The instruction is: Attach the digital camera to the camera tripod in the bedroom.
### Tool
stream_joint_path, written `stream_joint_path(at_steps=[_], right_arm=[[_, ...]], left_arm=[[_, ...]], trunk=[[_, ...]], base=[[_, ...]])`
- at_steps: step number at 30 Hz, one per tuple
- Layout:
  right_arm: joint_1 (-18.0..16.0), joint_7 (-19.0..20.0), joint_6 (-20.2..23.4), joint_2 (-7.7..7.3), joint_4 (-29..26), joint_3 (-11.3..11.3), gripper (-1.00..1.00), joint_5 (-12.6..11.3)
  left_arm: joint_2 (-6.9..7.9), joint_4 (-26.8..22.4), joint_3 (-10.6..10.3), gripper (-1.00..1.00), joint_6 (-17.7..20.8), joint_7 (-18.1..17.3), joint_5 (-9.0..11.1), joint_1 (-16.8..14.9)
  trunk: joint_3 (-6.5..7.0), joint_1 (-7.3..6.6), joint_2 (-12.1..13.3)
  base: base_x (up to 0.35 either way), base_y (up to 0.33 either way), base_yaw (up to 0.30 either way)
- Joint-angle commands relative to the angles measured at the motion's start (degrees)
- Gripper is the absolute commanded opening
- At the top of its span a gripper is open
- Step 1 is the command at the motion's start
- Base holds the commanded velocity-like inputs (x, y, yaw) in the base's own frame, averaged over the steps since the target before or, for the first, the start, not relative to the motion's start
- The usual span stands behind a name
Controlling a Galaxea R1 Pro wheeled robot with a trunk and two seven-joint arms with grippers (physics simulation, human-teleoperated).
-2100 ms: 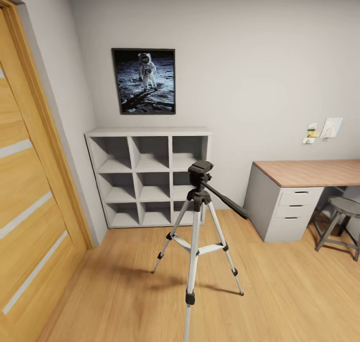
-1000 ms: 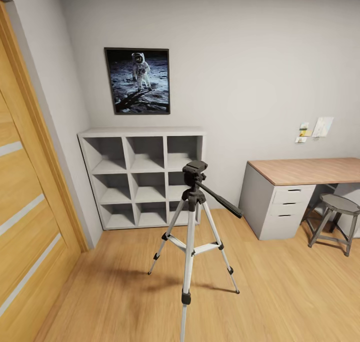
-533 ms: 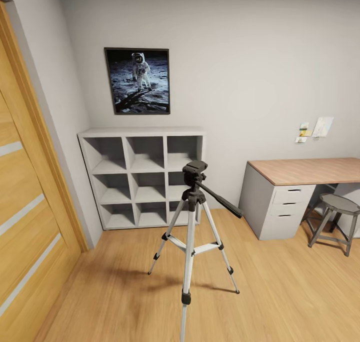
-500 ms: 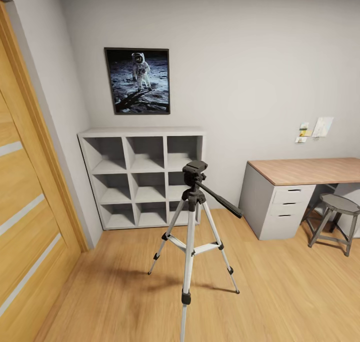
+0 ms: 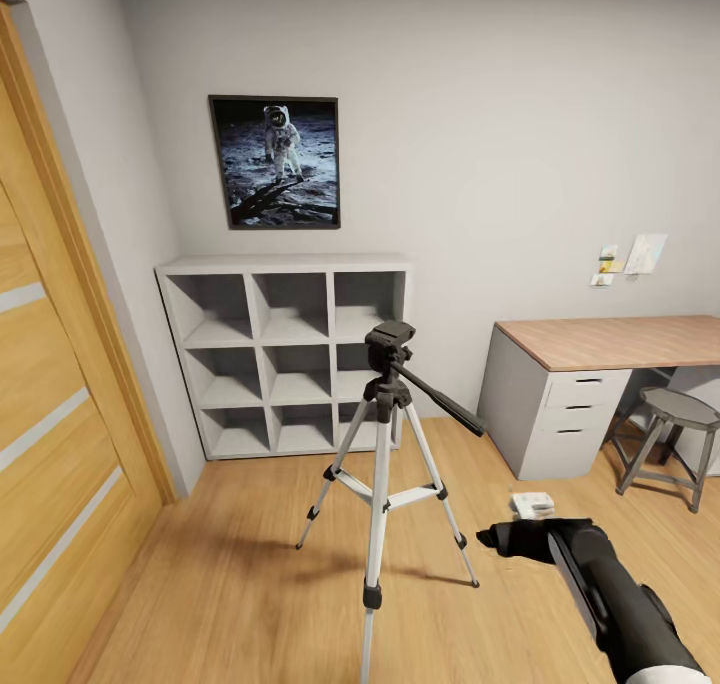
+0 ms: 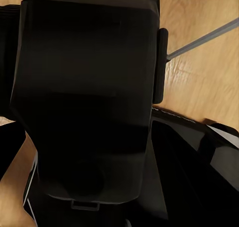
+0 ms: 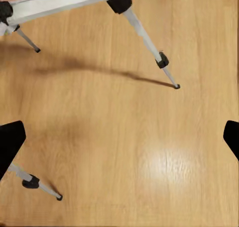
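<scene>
The camera tripod [image 5: 381, 469] stands on the light wood floor in the middle of the head view, its black head [image 5: 390, 342] bare and its pan handle [image 5: 440, 404] pointing right. My right gripper [image 5: 492, 539] reaches in low at the right, beside the tripod's right leg. In the right wrist view my right gripper [image 7: 119, 140] is open above the floor, with silver tripod legs [image 7: 144, 35] ahead of it. The black boxy digital camera [image 6: 84, 97] sits very close in the left wrist view, held in my left gripper, with a finger [image 6: 160, 65] against its side.
White cube shelves [image 5: 285, 349] stand against the back wall behind the tripod, under a framed astronaut picture [image 5: 275, 161]. A wood-topped desk [image 5: 600, 342] with drawers and a stool [image 5: 680, 434] are at the right. A wooden door [image 5: 50, 414] is at the left.
The view shifted slightly two seconds ago as the camera moved, then held still. My right arm has since come into the head view at the lower right.
</scene>
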Motion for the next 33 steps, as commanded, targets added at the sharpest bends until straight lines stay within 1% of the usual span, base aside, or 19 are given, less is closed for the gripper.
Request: stream_joint_path(at_steps=[1, 2, 3, 4, 6, 7, 8, 10, 12, 13, 14, 17, 19, 26, 30, 31, 33], right_arm=[[-2.1, 0.4, 0.6, 0.07, 0.3, -0.2, 1.0, 0.3], [-4.0, 0.4, 0.9, 0.15, 1.0, -0.3, 1.0, 0.2], [-5.0, 0.4, 1.1, 0.19, 1.5, -0.3, 1.0, 0.1], [-8.9, 0.4, 1.3, 0.68, 3.8, -0.3, 1.0, 0.0], [-10.8, 0.4, 1.4, 1.38, 5.1, -0.3, 1.0, 0.0], [-13.5, 0.4, 1.4, 2.76, 7.2, -0.2, 1.0, 0.0], [-14.9, 0.4, 1.4, 3.63, 8.4, -0.2, 1.0, 0.0], [-16.5, 1.1, 1.3, 5.01, 9.5, -0.1, 1.0, 0.1], [-17.0, 3.5, 1.2, 5.44, 8.6, 0.5, 1.0, 0.4], [-17.0, 4.0, 1.2, 5.48, 8.1, 0.7, 1.0, 0.5], [-17.1, 4.9, 1.2, 5.53, 6.8, 1.3, 1.0, 0.6], [-17.2, 6.1, 1.3, 5.48, 3.9, 2.7, 1.0, 0.7], [-17.2, 6.5, 1.3, 5.36, 2.8, 3.3, 1.0, 0.7], [-17.2, 7.0, 1.3, 5.23, 2.2, 3.5, 1.0, 0.3], [-17.2, 8.3, 0.7, 3.92, 2.9, 4.8, 1.0, 0.9], [-17.1, 8.6, 0.9, 4.27, 2.6, 5.2, 1.0, 1.0], [-17.1, 8.9, 1.3, 4.92, 1.9, 4.5, 1.0, 1.5]], left_arm=[[0.02, 0.0, 0.0, -1.0, 0.1, -0.2, 0.2, 0.0], [0.02, 0.0, 0.0, -1.0, 0.1, -0.2, 0.2, 0.0], [0.02, 0.0, 0.0, -1.0, 0.1, -0.2, 0.2, 0.0], [0.02, 0.0, 0.0, -1.0, 0.1, -0.2, 0.2, 0.0], [0.02, 0.0, 0.0, -1.0, 0.1, -0.2, 0.2, 0.0], [0.02, 0.0, 0.0, -1.0, 0.1, -0.2, 0.2, 0.0], [0.02, 0.0, 0.0, -1.0, 0.1, -0.2, 0.2, 0.0], [0.02, 0.0, 0.0, -1.0, 0.1, -0.2, 0.2, 0.0], [0.02, 0.0, 0.0, -1.0, 0.1, -0.2, 0.2, 0.0], [0.02, 0.0, 0.0, -1.0, 0.1, -0.2, 0.2, 0.0], [0.02, 0.0, 0.0, -1.0, 0.1, -0.2, 0.2, 0.0], [0.02, 0.0, 0.0, -1.0, 0.1, -0.2, 0.2, 0.0], [0.04, 0.0, 0.0, -1.0, 0.1, -0.2, 0.2, 0.0], [0.02, 0.0, 0.0, -1.0, 0.1, -0.2, 0.2, 0.0], [-0.02, 0.0, 0.0, -1.0, 0.1, -0.2, 0.3, 0.0], [-0.04, 0.0, 0.0, -1.0, 0.1, -0.2, 0.3, 0.0], [-0.06, 0.0, 0.0, -1.0, 0.1, -0.2, 0.3, 0.1]], trunk=[[-0.11, 0.02, -0.1], [-0.11, 0.02, -0.1], [-0.11, 0.02, -0.1], [-0.11, 0.02, -0.1], [-0.11, 0.02, -0.1], [-0.11, 0.02, -0.1], [-0.11, 0.02, -0.1], [-0.11, 0.02, -0.1], [-0.11, 0.02, -0.1], [-0.11, 0.02, -0.1], [-0.11, 0.02, -0.1], [-0.11, 0.02, -0.1], [-0.11, 0.02, -0.1], [-0.11, 0.02, -0.1], [-0.11, 0.02, -0.1], [-0.11, 0.02, -0.1], [-0.11, 0.02, -0.1]], base=[[0.0, 0.0, 0.0], [0.0, 0.0, 0.0], [0.0, 0.0, 0.0], [0.0, 0.0, 0.0], [0.0, 0.0, 0.0], [0.0, 0.0, 0.0], [0.0, 0.0, 0.0], [0.0, 0.0, 0.0], [0.0, 0.0, 0.0], [0.0, 0.0, 0.0], [0.0, 0.0, 0.0], [0.0, 0.0, 0.0], [0.0, 0.0, 0.0], [0.0, 0.0, 0.0], [0.0, 0.0, 0.0], [0.0, 0.0, 0.0], [0.0, 0.0, 0.0]])
